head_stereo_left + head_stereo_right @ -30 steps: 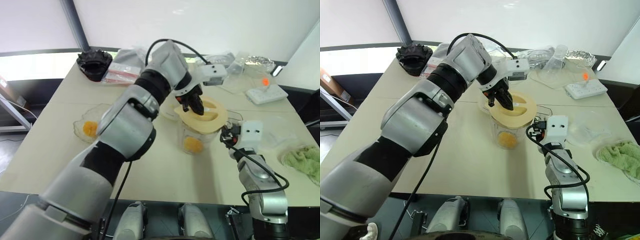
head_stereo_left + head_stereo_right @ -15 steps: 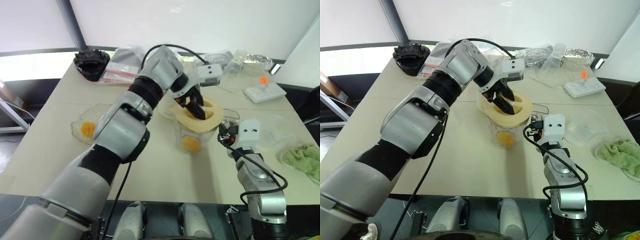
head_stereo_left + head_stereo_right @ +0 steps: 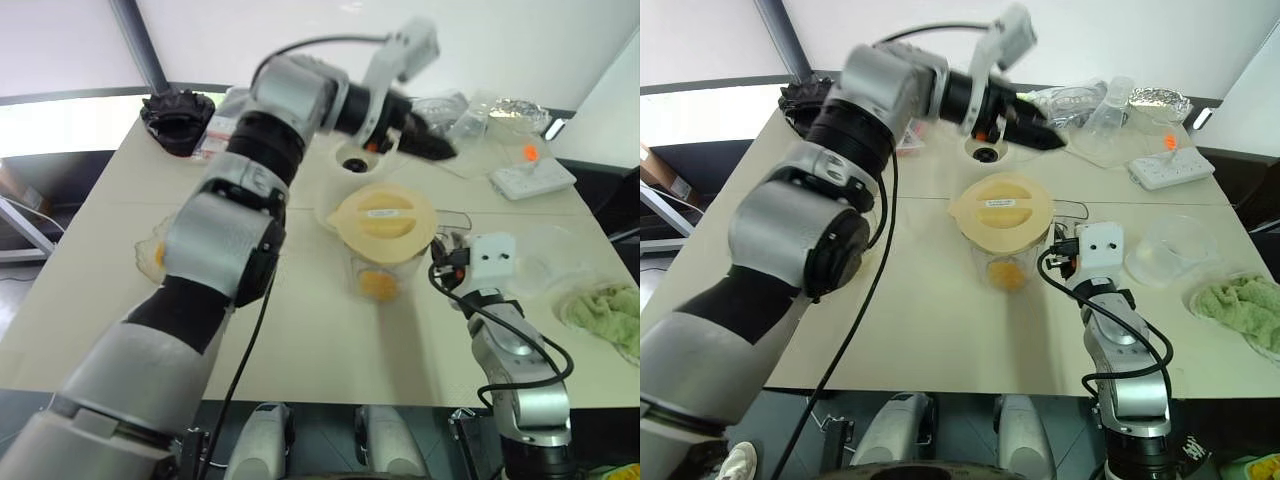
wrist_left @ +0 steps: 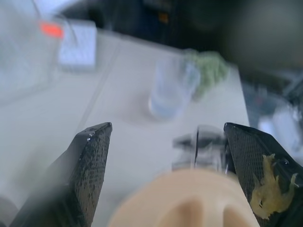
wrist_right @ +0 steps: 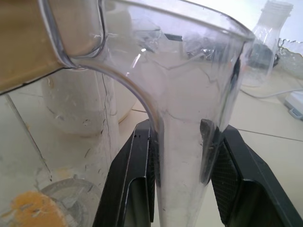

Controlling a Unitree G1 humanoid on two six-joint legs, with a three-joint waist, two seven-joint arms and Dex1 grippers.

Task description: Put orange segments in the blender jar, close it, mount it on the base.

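Cream table (image 3: 90, 300), base (image 3: 352, 160) half-hidden behind blurred left tool (image 3: 435, 148)

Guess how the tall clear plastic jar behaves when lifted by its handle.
The tall clear plastic jar is probably light: only an orange piece inside. Likely stiff. Held by the right tool at its handle, it may swing off-centre.

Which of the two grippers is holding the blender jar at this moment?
The right gripper: its jaws clamp the jar's clear handle. The left gripper is open above the table, apart from the jar.
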